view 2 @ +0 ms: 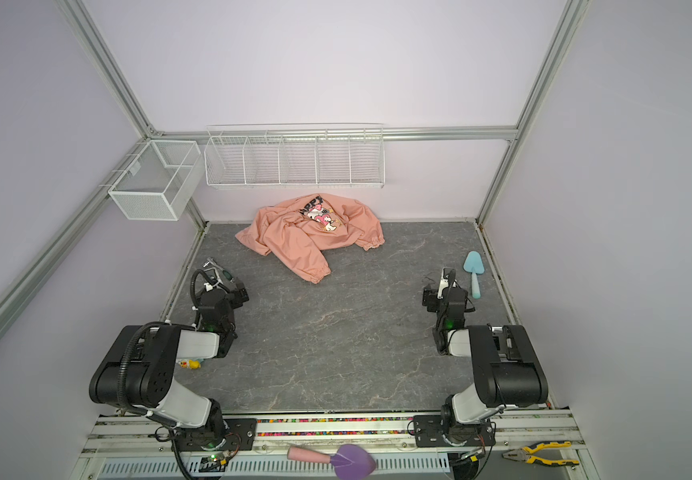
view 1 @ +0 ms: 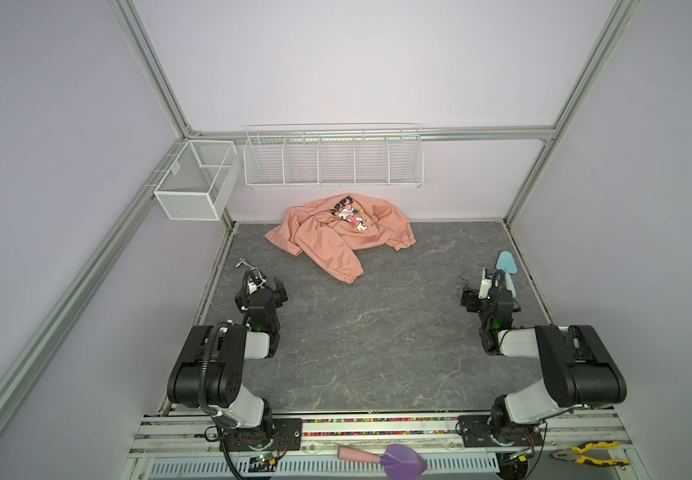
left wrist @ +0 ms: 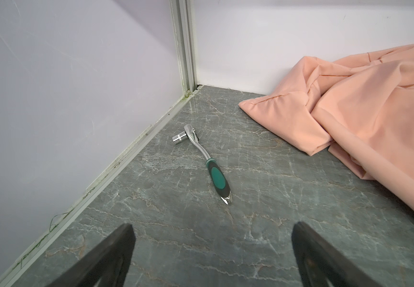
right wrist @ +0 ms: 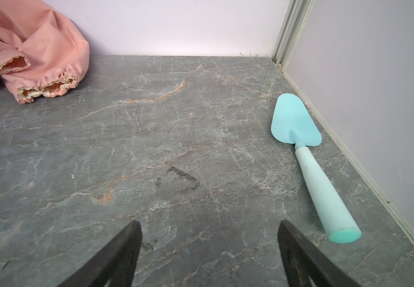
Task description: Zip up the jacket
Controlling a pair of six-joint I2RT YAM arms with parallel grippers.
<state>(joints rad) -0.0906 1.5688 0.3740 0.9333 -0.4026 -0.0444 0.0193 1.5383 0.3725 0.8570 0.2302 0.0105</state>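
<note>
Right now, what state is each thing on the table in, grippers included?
jacket: crumpled in a heap, printed side up, zipper hidden
left gripper: open, empty
right gripper: open, empty
wrench: lying flat, untouched
trowel: lying flat, untouched

Pale lilac walls (view 1: 336,62) all round, held in an aluminium frame (view 1: 157,68). Floor (view 1: 377,332) is a grey marble-look slab with rusty veins. White wire rack (view 1: 333,166) with five bays hangs on the back wall, mesh basket (view 1: 194,183) on the left one. Light's soft and even.
</note>
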